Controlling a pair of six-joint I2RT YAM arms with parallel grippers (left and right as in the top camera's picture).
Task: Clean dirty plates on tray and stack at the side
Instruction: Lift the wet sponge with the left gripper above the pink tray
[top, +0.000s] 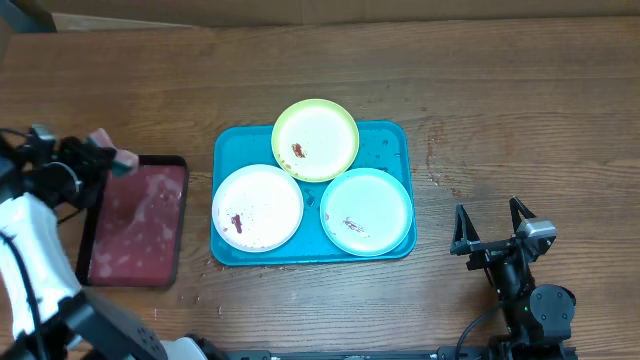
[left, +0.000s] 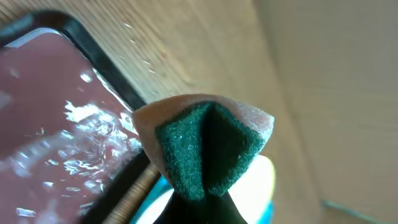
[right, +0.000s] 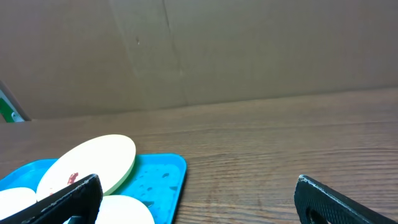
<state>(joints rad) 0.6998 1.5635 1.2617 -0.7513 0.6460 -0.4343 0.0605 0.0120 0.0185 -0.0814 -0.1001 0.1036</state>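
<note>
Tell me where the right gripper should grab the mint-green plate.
Probably the rim on its right side, coming from the right with the open right gripper. The mint-green plate is shallow and lies flat in the turquoise tray, so only its thin rim offers a pinch; the white plate and yellow-green plate crowd its left and far sides.

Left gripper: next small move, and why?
Probably swing the left gripper, shut on the folded sponge, from the dark red tray's edge toward the white plate, the nearest on the turquoise tray. All three plates show reddish smears, none is stacked aside, and the right gripper sits open off to the side.
</note>
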